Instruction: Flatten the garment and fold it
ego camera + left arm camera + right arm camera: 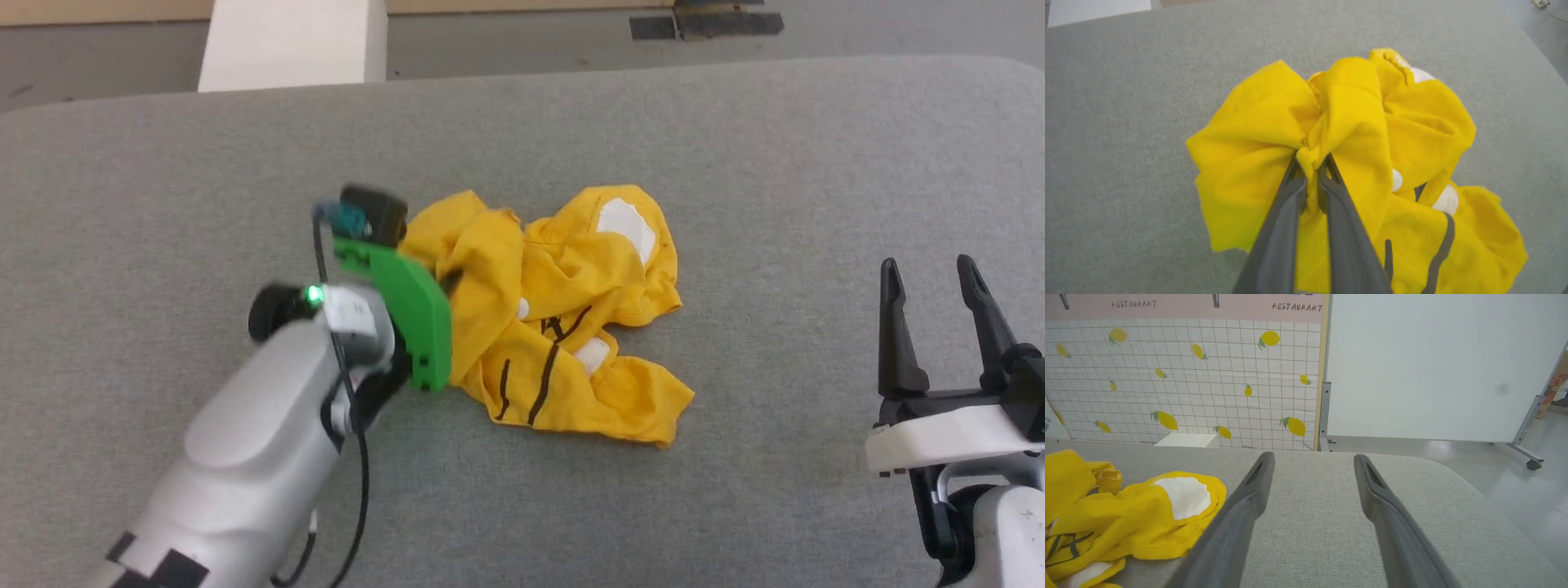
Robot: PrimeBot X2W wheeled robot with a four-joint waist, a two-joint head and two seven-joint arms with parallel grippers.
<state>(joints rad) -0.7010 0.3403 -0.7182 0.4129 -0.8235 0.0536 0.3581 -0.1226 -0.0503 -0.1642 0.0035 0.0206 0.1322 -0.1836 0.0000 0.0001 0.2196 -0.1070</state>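
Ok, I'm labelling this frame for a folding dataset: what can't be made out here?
- Head view: the fingertips of the left gripper, hidden behind its green mount.
- All views: most of the garment print, collar and sleeves, lost in crumpled folds.
- Right wrist view: the rest of the garment, cut off by the left edge.
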